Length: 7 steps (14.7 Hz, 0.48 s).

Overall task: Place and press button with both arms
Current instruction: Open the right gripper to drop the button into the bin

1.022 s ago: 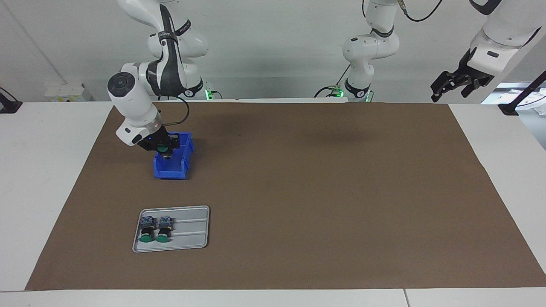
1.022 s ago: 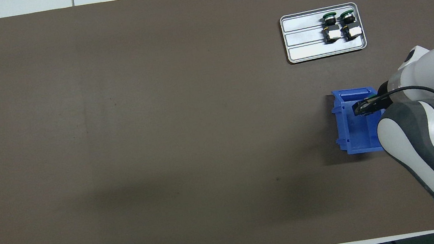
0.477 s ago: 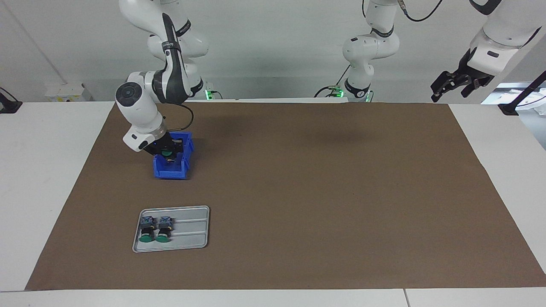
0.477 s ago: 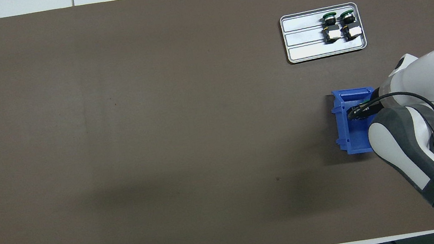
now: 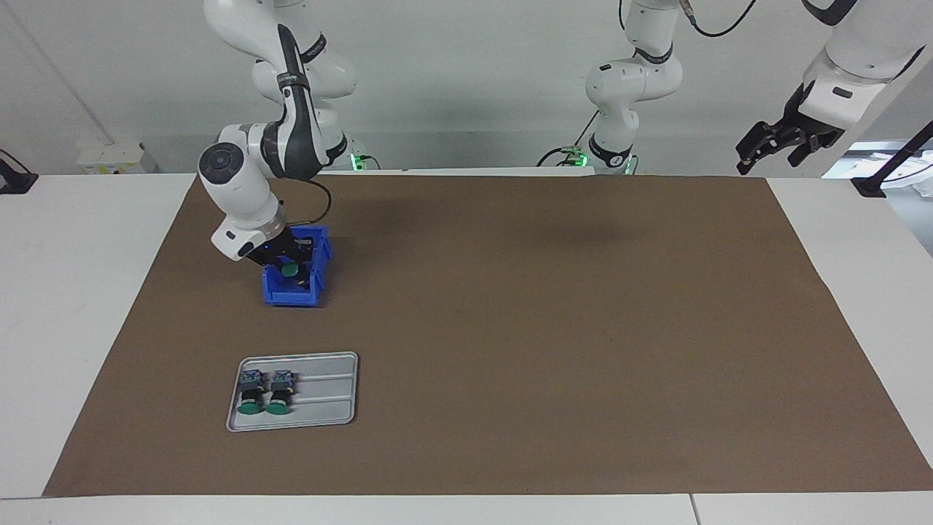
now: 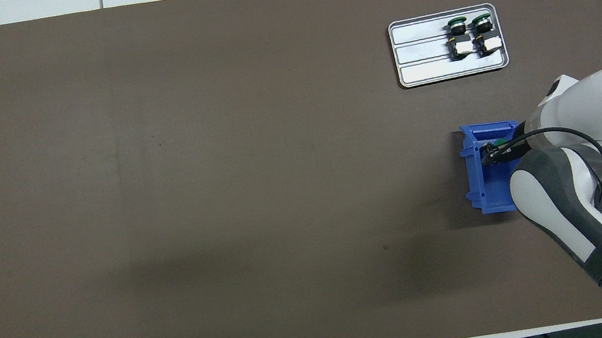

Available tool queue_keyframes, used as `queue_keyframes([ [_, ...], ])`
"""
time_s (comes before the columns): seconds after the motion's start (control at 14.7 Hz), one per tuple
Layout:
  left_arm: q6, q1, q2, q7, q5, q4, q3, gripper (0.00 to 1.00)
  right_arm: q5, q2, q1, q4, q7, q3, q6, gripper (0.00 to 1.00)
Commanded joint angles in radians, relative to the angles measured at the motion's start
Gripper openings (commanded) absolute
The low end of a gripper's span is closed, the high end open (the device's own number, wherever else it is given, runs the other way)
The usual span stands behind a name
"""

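**Down in the bin with a button**

Down in the blue bin point(image 5: 306, 295), toward the right arm's end of the surface point(image 5: 73, 292), sits my right claw point(image 5: 288, 261). The button point(image 5: 290, 270) is right at its tip, inside the bin's walls, green cap showing. From overhead the claw comes in over the bin's rim with the cap just beside it. I cannot tell whether this claw is grasping the button or has let it go, nor whether the button rests on the bin's floor.

My left claw point(image 5: 773, 146) waits, released and holding nothing, high in the air over the edge of the brown mat point(image 5: 547, 328) at the left arm's end.

Farther from me than the bin lies a grey tray point(image 5: 328, 415). Two more buttons point(image 5: 251, 394) lie side by side on it, at its end toward the right arm, green caps pointing away from me. Bin and tray stand apart on the mat.
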Motion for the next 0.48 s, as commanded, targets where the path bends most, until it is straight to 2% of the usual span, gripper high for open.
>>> queue_keyframes([
  [0.0, 0.004, 0.023, -0.017, 0.006, 0.009, -0.015, -0.019, 1.00, -0.001, 0.007, -0.006, 0.060, 0.007, 0.009, -0.043, 0.56],
  [0.14, 0.002, 0.023, -0.017, 0.006, 0.009, -0.015, -0.019, 1.00, -0.001, 0.004, -0.006, 0.126, 0.006, 0.010, -0.113, 0.69],
  [0.34, 0.002, 0.023, -0.017, 0.006, 0.009, -0.015, -0.018, 1.00, -0.001, -0.006, -0.005, 0.247, 0.009, 0.017, -0.225, 0.74],
  [0.41, 0.002, 0.023, -0.017, 0.006, 0.009, -0.015, -0.019, 1.00, -0.001, -0.007, -0.005, 0.293, 0.009, 0.020, -0.267, 0.81],
])
